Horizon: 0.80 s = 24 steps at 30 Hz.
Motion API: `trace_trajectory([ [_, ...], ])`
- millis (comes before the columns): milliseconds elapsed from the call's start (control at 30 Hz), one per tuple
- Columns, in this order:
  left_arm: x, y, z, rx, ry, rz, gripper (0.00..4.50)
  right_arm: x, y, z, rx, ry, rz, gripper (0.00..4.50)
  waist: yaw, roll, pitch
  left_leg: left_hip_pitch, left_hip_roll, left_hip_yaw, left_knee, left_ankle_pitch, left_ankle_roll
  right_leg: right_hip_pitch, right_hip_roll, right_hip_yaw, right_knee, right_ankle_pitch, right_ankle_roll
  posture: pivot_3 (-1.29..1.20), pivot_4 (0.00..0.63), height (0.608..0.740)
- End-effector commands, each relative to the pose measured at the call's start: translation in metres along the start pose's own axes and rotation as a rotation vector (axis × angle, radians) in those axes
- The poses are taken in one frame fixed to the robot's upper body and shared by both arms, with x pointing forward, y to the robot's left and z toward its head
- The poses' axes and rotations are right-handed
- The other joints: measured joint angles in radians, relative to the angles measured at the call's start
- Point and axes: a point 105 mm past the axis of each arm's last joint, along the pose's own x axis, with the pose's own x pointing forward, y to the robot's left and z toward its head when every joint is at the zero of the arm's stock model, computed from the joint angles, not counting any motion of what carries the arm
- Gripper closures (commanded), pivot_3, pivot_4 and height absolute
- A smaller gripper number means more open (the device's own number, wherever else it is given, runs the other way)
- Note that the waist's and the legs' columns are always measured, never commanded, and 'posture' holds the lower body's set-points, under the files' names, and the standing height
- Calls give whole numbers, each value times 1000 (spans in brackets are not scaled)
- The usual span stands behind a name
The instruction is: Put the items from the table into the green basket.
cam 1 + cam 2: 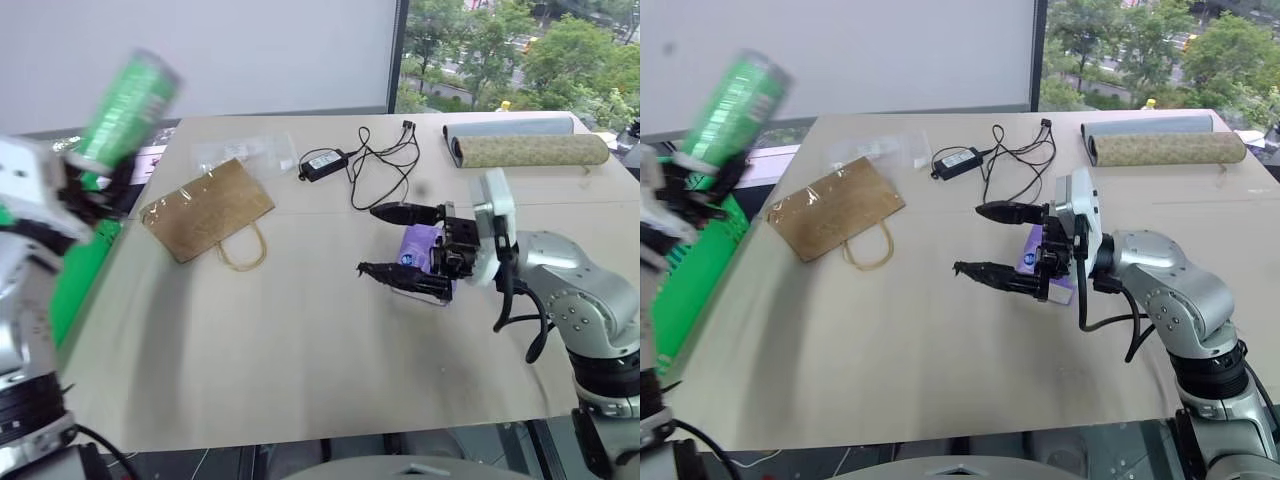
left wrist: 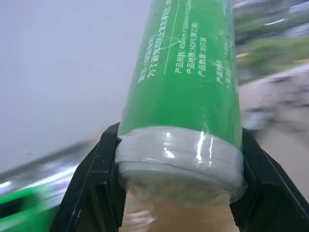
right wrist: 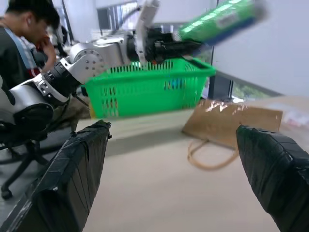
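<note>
Green and plastic-wrapped, the roll is clamped in the left gripper, its jaws pressed to both sides, held in the air above the green basket at the counter's left edge. Right gripper hovers with jaws spread wide over the purple tissue pack — brown paper bag and charger lie beyond.
</note>
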Motion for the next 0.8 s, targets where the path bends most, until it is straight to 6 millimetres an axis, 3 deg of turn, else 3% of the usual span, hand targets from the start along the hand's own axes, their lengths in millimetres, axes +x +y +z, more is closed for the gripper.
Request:
trace_trajectory([
  [33,-29,53,-2,85,55,209,2417,8,-3,20,-33,-74,36,0,9,-1,0,-2,0,0,0,0,0,-1,0,0,0,0,0,45,52,740],
  [167,-62,93,-22,101,140,412,2417,14,-9,23,-44,-90,34,0,37,-7,-5,-7,0,0,1,0,0,-7,-3,0,0,0,0,68,47,740],
  [233,-63,96,-30,80,147,449,2417,16,-10,22,-48,-98,36,0,55,-10,-6,-14,0,-4,2,0,-1,-12,-4,-3,1,1,-1,73,45,740],
  [300,-58,91,-39,39,157,441,1436,18,-9,22,-50,-106,43,0,76,-12,-7,-15,-1,-6,3,0,-1,-12,-7,-5,1,1,-2,66,41,740],
  [333,-56,90,-42,18,161,441,1218,19,-9,22,-51,-108,46,0,84,-13,-8,-15,-2,-6,3,1,-2,-11,-8,-5,1,1,-2,66,41,740],
  [367,-55,90,-45,14,169,438,650,19,-9,23,-52,-111,47,0,89,-14,-9,-15,-4,-8,3,1,-3,-11,-10,-7,1,1,-2,62,39,740],
  [433,-52,89,-46,42,172,428,10,19,-8,23,-55,-109,46,0,91,-14,-12,-15,-5,-9,2,1,-3,-11,-12,-8,1,1,-2,52,38,740],
  [500,-49,90,-45,57,160,433,10,18,-9,21,-65,-98,37,0,85,-13,-16,-16,-6,-9,2,1,-3,-11,-14,-8,1,1,-2,34,35,740],
  [533,-42,85,-31,49,82,412,10,14,-11,19,-72,-84,15,0,81,-13,-17,-16,-7,-9,2,1,-3,-11,-15,-8,1,1,-2,26,36,740],
  [633,-20,42,9,62,-107,194,10,3,-17,12,-89,-37,-43,0,74,-15,-19,-17,-7,-9,1,1,-3,-12,-16,-9,0,1,-2,11,37,740],
  [667,-7,-14,13,9,-113,-59,10,-5,-19,1,-116,34,-77,0,72,-15,-20,-17,-7,-9,1,1,-4,-12,-16,-10,0,1,-2,2,33,740],
  [733,-12,-103,12,-75,-77,-460,10,-19,-27,-17,-171,153,-154,0,72,-10,-25,-18,-8,-8,1,1,-4,-12,-19,-10,0,2,-2,-25,30,740],
  [767,-21,-131,9,-115,-47,-593,10,-27,-31,-27,-206,223,-199,0,71,-5,-28,-18,-10,-7,1,1,-3,-11,-21,-10,-1,2,-2,-34,30,740],
  [800,-28,-147,5,-156,-10,-673,10,-36,-36,-37,-245,299,-240,0,59,2,-31,-18,-12,-6,1,1,-3,-12,-23,-8,-1,2,-2,-44,30,740],
])
